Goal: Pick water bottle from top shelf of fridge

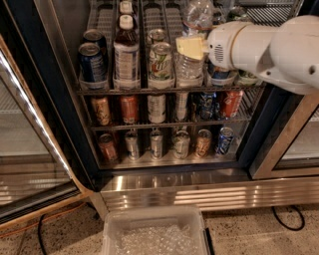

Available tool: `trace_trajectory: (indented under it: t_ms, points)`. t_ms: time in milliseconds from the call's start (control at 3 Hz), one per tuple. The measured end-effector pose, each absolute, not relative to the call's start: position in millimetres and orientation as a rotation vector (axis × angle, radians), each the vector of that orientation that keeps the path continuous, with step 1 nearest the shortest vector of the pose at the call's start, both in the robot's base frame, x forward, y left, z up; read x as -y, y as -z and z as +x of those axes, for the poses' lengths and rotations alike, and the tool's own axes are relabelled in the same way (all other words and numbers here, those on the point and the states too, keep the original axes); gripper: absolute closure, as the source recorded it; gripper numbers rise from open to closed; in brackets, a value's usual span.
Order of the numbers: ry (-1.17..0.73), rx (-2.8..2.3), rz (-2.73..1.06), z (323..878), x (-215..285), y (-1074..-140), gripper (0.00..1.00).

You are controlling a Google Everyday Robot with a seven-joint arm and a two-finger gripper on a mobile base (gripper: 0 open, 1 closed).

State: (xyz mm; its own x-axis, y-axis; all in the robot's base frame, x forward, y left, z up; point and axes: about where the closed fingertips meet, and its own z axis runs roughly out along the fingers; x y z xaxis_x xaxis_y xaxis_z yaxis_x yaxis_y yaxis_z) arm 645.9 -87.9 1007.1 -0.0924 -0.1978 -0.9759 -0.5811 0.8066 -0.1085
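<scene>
Drinks filled the open fridge (60,104), which took up most of the frame, its glass door (25,149) swung out at the left edge. On the top shelf (149,90), in the upper middle, stood two blue cans (92,62) at the left, then a labelled bottle (126,56) of dark liquid with a white cap, then a green-and-white can (160,62). Just right of that can, at the front of its lane, stood the water bottle (189,69), upright, its ribbed clear body showing and its cap hidden. The gripper (192,47) was at the middle of this bottle, a pale yellow pad lying across its body. I could not tell whether the gripper had closed on the bottle or only rested against it. The white arm (279,47) reached in from the upper right and covered the shelf's right end. The same bottle's clear upper part showed above the gripper, at the top edge. Two lower racks (164,122) held short cans in rows. Below them ran the steel base (209,191), and at the bottom centre a clear bin (154,234) sat on the speckled floor.
</scene>
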Motion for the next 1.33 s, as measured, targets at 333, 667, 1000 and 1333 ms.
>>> trace_trajectory:
  t_ms: [333,667,1000,1333]
  points:
    - [-0.391,-1.700,-0.674,635.6,81.3,-994.7,1.00]
    - [-0.387,-1.694,-0.673,634.8,85.9,-996.6,1.00]
    - [-0.410,-1.708,-0.684,614.0,88.5,-985.3,1.00]
    - [-0.419,-1.728,-0.662,579.1,98.9,-969.3,1.00]
